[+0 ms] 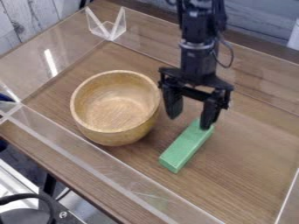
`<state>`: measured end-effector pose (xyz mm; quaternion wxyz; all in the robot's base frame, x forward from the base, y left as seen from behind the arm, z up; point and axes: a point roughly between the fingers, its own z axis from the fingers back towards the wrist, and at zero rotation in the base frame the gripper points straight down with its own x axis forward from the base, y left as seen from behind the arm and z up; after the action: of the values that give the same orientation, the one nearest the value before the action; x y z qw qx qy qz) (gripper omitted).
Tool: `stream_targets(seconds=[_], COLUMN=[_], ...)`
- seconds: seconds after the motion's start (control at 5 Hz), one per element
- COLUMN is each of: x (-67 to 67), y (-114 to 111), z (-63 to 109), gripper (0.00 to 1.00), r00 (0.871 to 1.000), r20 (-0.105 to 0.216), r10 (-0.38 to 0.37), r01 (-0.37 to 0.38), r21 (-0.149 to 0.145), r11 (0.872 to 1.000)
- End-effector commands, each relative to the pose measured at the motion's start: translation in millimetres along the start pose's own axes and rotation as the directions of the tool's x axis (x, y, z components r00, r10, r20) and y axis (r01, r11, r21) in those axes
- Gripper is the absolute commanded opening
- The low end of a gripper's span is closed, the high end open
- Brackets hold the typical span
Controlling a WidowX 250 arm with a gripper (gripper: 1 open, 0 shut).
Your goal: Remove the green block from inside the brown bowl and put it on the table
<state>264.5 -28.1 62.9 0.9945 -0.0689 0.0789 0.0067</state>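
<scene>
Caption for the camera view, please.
Green block on the table beside the bowl, the open tool just above it.

The green block lies beside the brown bowl.
</scene>
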Motion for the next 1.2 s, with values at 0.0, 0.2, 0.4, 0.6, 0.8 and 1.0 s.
stream_targets(seconds=[0.0,0.2,0.4,0.6,0.8,1.0], x=[4.5,-1.7,-10.7,-15.0,-16.5,-16.2], y=[0,4,11,19,21,24], z=[31.1,41.5,46.8,42.8,38.0,35.4], gripper=[1.00,1.00,1.00,1.00,1.00,1.00], r00=[0.995,0.992,0.991,0.991,0.991,0.991], r20=[0.100,0.121,0.126,0.122,0.118,0.119], r10=[-0.029,-0.034,-0.041,-0.052,-0.058,-0.060], r01=[0.028,0.033,0.037,0.046,0.052,0.053], r21=[0.008,0.017,0.032,0.048,0.056,0.063], r11=[1.000,0.999,0.999,0.998,0.997,0.997])
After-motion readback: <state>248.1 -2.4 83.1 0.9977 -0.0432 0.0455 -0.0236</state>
